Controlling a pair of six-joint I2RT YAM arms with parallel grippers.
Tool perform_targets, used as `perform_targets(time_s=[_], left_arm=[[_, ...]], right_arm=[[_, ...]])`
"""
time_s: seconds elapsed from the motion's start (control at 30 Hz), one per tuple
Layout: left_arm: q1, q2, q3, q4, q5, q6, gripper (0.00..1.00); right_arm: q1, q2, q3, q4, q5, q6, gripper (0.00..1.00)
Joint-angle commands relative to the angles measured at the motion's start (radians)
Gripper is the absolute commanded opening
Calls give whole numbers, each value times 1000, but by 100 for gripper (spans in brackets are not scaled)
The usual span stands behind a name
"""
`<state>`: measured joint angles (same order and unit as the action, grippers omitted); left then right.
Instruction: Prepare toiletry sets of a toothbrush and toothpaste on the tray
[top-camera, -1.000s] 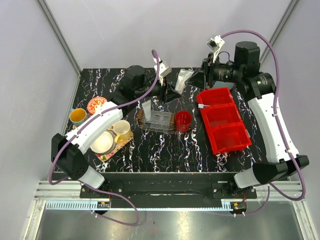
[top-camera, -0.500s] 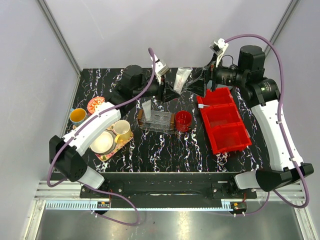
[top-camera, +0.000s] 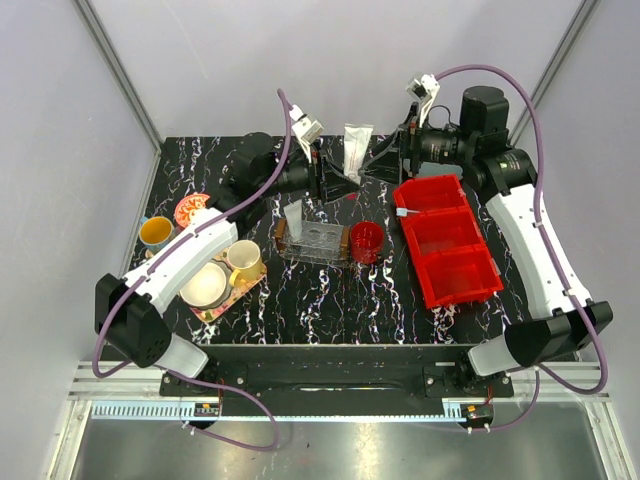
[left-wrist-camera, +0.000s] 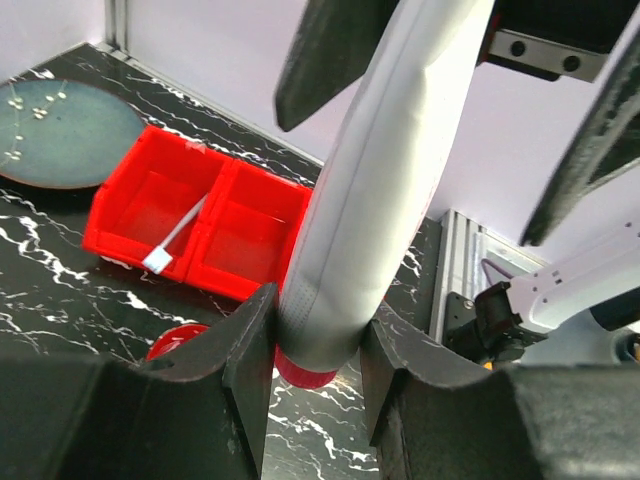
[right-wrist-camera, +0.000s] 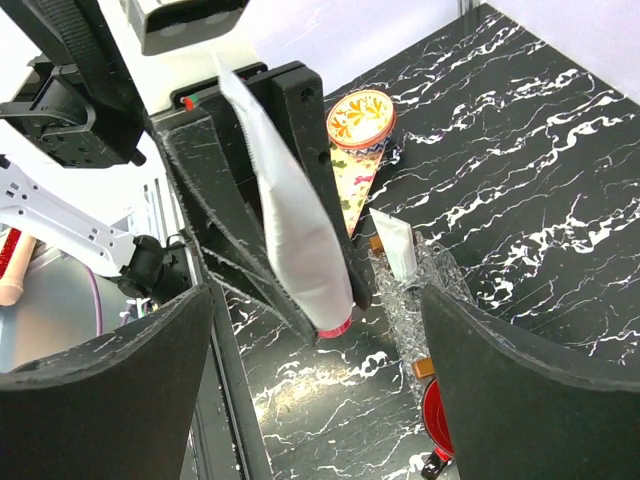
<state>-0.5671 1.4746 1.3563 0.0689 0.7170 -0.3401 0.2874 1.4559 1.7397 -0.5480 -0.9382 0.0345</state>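
Note:
My left gripper is shut on the capped end of a white toothpaste tube and holds it up over the back of the table; the tube has a red cap. My right gripper is open, its fingers wide on either side of that tube and not touching it. A second white tube stands in the clear tray. The pale toothbrush lies in the back compartment of the red bin, also seen in the left wrist view.
A red cup stands right of the clear tray. On the left are a flowery tray with a bowl and a mug, a yellow cup and a patterned dish.
The tube has moved left and stands more upright. Both grippers have hardly shifted sideways, and the left arm's wrist has turned.

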Motion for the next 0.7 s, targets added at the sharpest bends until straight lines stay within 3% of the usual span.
perform_targets(time_s=[0.0, 0.27, 0.47, 0.67], left_arm=[[3, -40, -6, 147, 48, -94, 0], [3, -25, -13, 189, 70, -138, 0], [3, -22, -19, 204, 75, -149, 0], [1, -20, -20, 207, 75, -149, 0]], right_arm=[[21, 15, 4, 89, -30, 34, 88], [44, 37, 8, 115, -36, 42, 79], [53, 35, 0, 125, -42, 45, 62], [62, 37, -8, 131, -50, 48, 58]])
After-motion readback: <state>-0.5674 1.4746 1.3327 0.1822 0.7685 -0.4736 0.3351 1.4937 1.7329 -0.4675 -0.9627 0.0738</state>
